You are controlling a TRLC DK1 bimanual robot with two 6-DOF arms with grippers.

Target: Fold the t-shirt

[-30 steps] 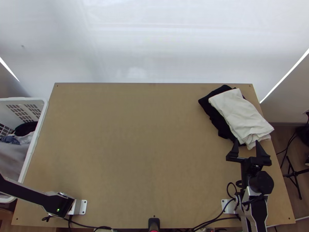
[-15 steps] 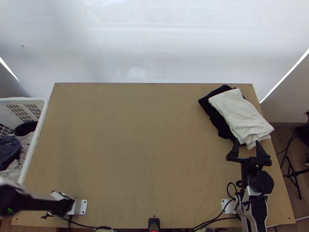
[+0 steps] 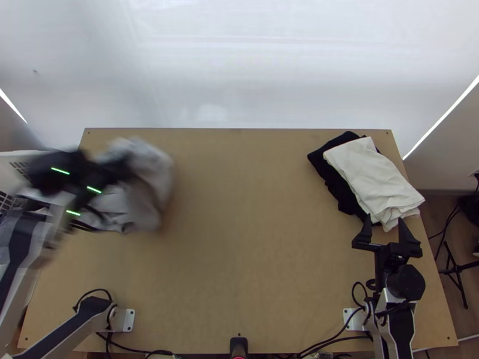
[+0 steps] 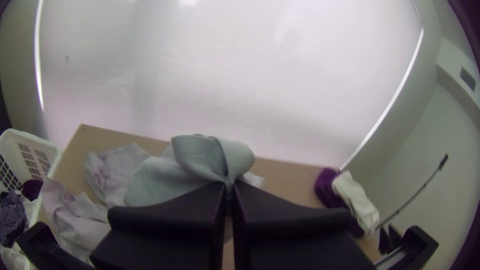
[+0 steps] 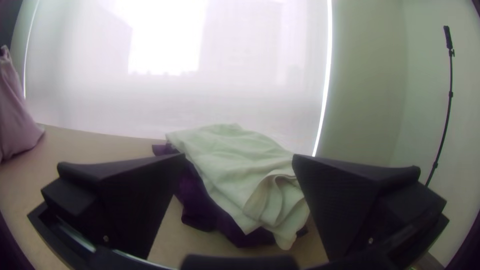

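A light grey t-shirt (image 3: 143, 185) hangs bunched from my left gripper (image 3: 123, 170) above the table's left part, blurred in the top view. In the left wrist view, my left gripper (image 4: 228, 192) is shut on the bunched shirt (image 4: 200, 162), whose looser parts drape down onto the table beside the basket. My right gripper (image 3: 384, 222) stands open at the table's right side, just in front of the folded cloth pile. In the right wrist view, nothing is between the fingers of my right gripper (image 5: 239, 160) and the pile lies beyond them.
A folded white cloth (image 3: 374, 179) rests on a folded black cloth (image 3: 335, 179) at the table's back right. The white basket (image 3: 15, 158) with other clothes stands at the left edge, partly behind the left arm. Bare wooden table (image 3: 239, 227) spans the middle.
The left arm has swung up from the lower left and over the table's left side, bringing the grey shirt with it. The right arm has hardly moved.
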